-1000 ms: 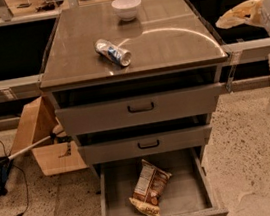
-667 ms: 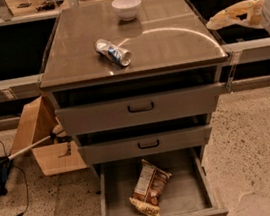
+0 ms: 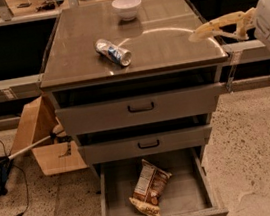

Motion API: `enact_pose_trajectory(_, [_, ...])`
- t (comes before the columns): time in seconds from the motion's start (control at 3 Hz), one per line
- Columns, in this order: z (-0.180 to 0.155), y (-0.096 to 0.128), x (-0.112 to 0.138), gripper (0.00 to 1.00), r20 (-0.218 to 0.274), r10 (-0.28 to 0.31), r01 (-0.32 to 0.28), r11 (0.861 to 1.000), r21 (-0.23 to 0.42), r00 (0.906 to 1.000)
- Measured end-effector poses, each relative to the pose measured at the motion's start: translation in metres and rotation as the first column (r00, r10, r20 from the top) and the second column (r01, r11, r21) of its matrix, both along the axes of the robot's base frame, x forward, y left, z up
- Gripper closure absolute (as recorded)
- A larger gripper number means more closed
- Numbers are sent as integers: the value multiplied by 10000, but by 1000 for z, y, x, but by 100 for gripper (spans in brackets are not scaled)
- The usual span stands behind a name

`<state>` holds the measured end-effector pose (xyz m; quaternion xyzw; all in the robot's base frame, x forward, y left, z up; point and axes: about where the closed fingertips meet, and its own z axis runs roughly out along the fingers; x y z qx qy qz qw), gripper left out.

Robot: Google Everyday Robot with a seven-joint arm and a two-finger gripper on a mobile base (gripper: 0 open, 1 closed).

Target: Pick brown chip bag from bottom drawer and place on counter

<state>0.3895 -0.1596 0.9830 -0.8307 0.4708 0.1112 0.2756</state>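
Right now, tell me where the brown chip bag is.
The brown chip bag lies inside the open bottom drawer, near its middle; the gripper hovers at the right edge of the counter.

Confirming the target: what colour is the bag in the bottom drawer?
Bag is brown and tan-yellow, white panel; camera view. Gripper at right edge of counter.

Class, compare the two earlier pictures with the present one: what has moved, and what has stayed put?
The gripper has moved leftward in the picture and slightly down, from beyond the cabinet's right side to the counter's right edge. Nothing was grasped or released. The brown chip bag lies as before in the open bottom drawer; the can and bowl have not shifted.
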Motion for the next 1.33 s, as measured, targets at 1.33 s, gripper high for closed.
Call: enact_pose_trajectory(1.33, [-89, 5, 28, 0, -519, 166, -150, 9994, 308, 9985])
